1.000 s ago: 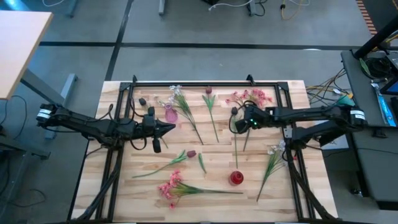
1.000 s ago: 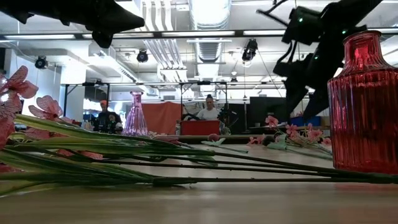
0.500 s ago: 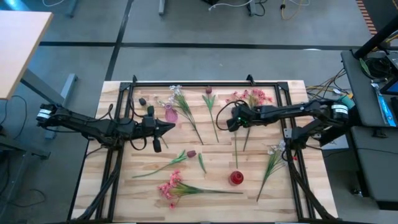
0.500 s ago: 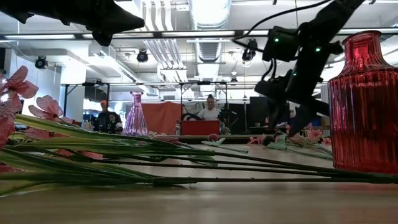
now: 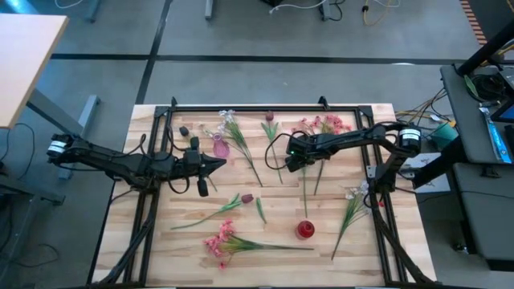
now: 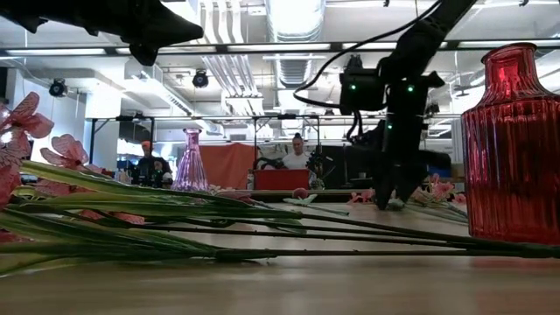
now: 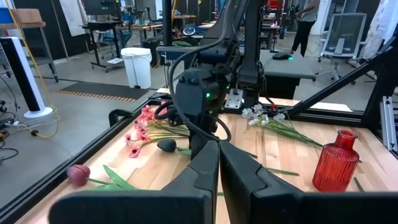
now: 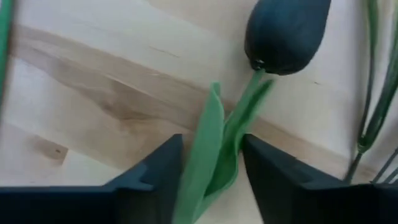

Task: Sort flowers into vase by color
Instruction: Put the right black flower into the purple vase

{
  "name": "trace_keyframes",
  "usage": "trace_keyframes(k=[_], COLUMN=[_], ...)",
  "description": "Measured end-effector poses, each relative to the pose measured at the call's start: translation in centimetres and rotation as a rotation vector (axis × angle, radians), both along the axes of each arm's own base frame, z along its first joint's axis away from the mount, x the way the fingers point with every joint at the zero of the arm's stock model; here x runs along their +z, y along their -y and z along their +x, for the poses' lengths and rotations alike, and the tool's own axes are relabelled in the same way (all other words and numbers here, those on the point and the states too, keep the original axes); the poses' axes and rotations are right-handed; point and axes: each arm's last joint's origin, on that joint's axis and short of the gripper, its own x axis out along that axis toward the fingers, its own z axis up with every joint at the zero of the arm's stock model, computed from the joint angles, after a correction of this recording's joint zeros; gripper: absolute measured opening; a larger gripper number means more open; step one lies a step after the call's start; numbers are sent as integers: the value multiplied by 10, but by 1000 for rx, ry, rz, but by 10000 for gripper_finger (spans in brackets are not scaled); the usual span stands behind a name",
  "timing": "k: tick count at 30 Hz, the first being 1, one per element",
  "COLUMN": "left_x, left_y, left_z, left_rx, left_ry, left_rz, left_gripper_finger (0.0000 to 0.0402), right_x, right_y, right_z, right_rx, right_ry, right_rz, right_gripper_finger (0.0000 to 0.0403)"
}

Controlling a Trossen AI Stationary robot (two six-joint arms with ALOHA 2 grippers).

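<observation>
I'm seeing the right claw (image 8: 210, 165) pointing down at the dark tulip (image 8: 285, 32), fingers apart on either side of its stem and leaf, the bud just beyond the tips at one o'clock. On the table (image 5: 345, 241) that tulip is lying near centre, at twelve o'clock from the red vase (image 5: 304, 230). Since a second ago, the claw has been reaching further toward centre and narrowing. The left claw (image 5: 210, 166) is waiting, shut, beside the pink vase (image 5: 218, 147).
</observation>
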Motion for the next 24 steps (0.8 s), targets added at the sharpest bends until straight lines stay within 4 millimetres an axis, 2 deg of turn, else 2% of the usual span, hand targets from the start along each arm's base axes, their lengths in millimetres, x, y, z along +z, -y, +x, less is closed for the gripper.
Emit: trace_keyframes(k=[7,13,20,24], left_x=[0,1,1,14], left_y=[0,0,0,0], left_z=[0,0,0,0], left_rx=[0,0,3,4], left_ry=[3,15,14,2], left_rz=[-4,-7,-34,-46], left_gripper_finger=[0,0,0,0], right_x=[6,31,95,129], right_y=[1,2,2,0], right_z=[7,20,46,62], right_rx=[52,131,276,367], right_ry=[9,95,369,591], right_rz=[-12,-62,-216,-352], right_gripper_finger=[21,14,14,13])
